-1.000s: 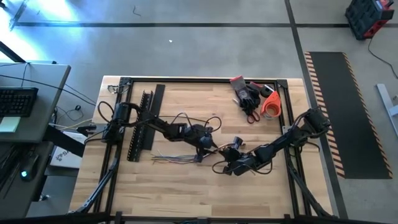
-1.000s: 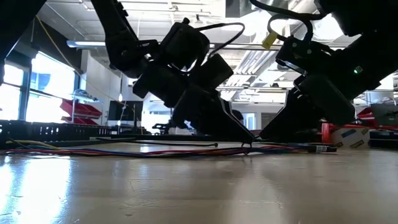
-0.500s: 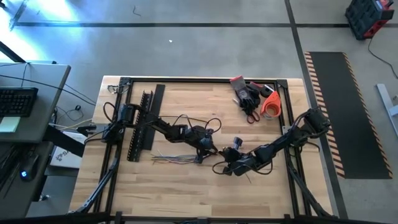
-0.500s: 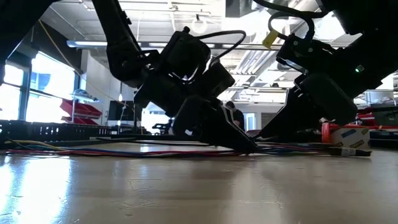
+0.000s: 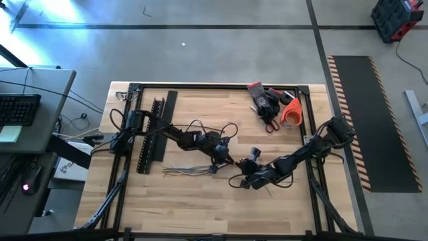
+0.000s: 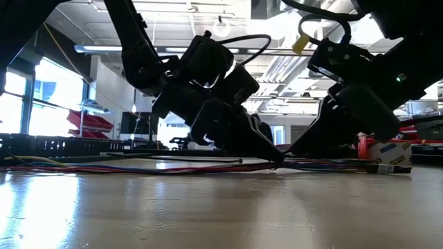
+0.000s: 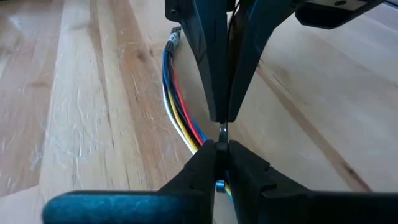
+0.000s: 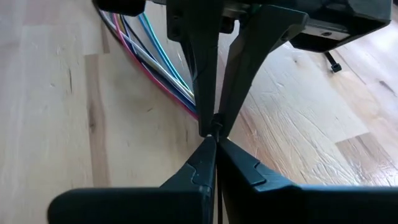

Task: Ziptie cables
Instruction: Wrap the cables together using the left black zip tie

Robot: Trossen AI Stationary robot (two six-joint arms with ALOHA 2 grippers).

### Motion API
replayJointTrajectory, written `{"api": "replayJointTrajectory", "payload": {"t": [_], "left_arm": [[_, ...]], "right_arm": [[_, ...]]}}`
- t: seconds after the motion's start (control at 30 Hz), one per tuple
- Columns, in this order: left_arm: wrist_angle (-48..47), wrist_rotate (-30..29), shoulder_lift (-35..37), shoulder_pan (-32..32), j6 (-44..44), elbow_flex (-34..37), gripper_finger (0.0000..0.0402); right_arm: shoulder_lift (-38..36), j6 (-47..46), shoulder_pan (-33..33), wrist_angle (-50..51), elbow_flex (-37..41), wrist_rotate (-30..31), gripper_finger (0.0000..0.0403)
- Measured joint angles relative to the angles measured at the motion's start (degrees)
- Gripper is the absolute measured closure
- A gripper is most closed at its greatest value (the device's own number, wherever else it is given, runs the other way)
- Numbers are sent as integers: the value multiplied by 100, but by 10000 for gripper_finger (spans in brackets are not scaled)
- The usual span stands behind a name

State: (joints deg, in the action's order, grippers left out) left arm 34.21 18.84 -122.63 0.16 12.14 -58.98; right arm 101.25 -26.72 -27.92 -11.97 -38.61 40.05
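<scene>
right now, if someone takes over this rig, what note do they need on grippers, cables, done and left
Left gripper: shut, tips down at the table partway along the cables, pinching something thin that cannot be made out.
Right gripper: shut, low over the table just right of the left one; what it pinches cannot be made out.
Cables: a loose bunch lying flat along the table, fanned out at the end away from the grippers, below the slotted rail.
Done: both grippers are closed partway along the bunch.
Left: no tie is visible around the cables, so treat the bundling as not confirmed.
</scene>
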Motion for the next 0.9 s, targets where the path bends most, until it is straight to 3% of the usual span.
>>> {"api": "replayJointTrajectory", "payload": {"t": [0.3, 0.67, 0.9], "left_arm": [[-131, 42, 166, 51, 157, 14, 399], [-635, -28, 345, 175, 361, 17, 400], [-740, -147, 345, 170, 361, 17, 400]], "right_arm": [[-4, -624, -247, 244, -4, -35, 403], [-106, -2894, -932, 2377, -6, 285, 403], [-958, -3029, -869, 3662, 4, -720, 392]]}}
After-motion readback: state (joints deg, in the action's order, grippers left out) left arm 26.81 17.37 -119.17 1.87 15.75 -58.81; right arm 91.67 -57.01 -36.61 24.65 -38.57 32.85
